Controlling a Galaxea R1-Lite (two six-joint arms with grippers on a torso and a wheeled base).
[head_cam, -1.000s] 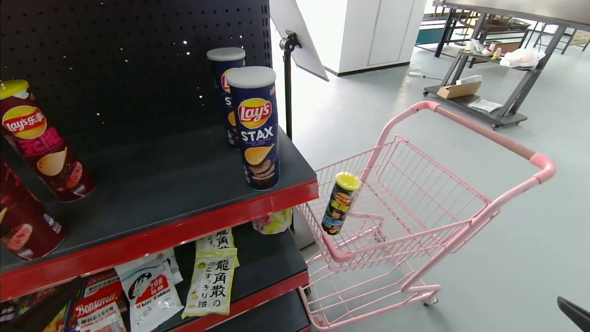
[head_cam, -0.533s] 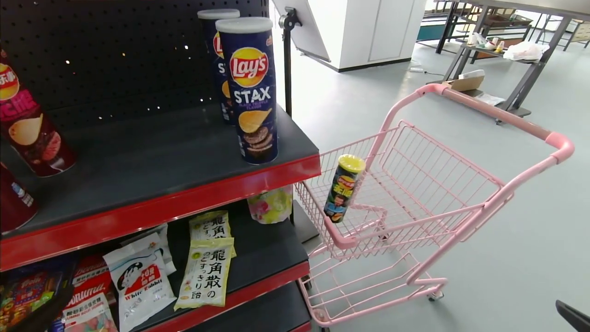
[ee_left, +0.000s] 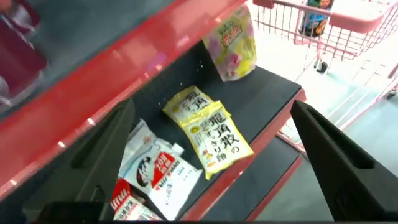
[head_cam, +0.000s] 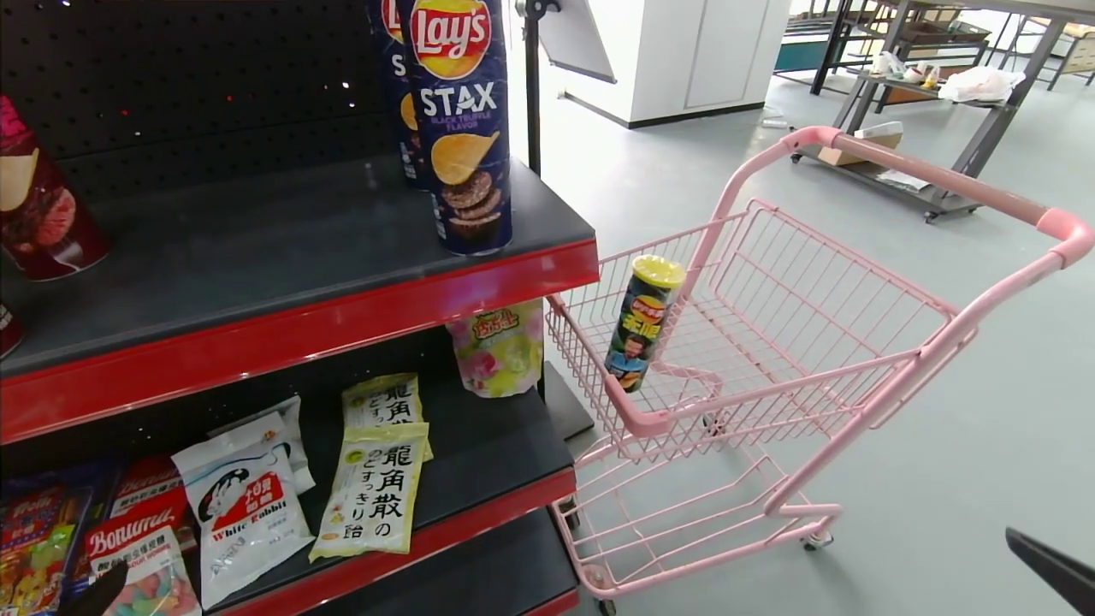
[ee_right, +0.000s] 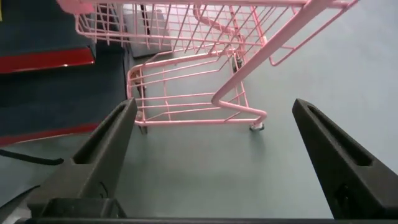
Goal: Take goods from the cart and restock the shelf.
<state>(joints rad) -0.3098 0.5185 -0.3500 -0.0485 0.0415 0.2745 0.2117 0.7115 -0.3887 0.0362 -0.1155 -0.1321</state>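
Observation:
A yellow-lidded dark can [head_cam: 643, 321] stands upright in the near corner of the pink cart [head_cam: 932, 175], beside the shelf's end. Two tall blue chip cans [head_cam: 458, 128] stand on the upper shelf [head_cam: 282, 325] near its right edge; red cans [head_cam: 38, 205] stand at its left. My left gripper [ee_left: 211, 104] is open with nothing in it, in front of the lower shelf over yellow snack packs [ee_left: 208, 134]; the can [ee_left: 314, 15] shows farther off. Low beside the cart's bottom rack [ee_right: 186, 93], my right gripper [ee_right: 214, 102] is open and holds nothing.
The lower shelf [head_cam: 479, 445] holds flat snack bags [head_cam: 244, 513] and an upright pink-green bag [head_cam: 499, 346]. A light stand pole [head_cam: 533, 85] rises behind the shelf end. Metal tables [head_cam: 932, 85] stand far back; open grey floor lies right of the cart.
The head camera has tilted down, so shelf and cart sit higher in the picture. The can and cart keep their places relative to the shelf. A dark tip now shows at bottom left.

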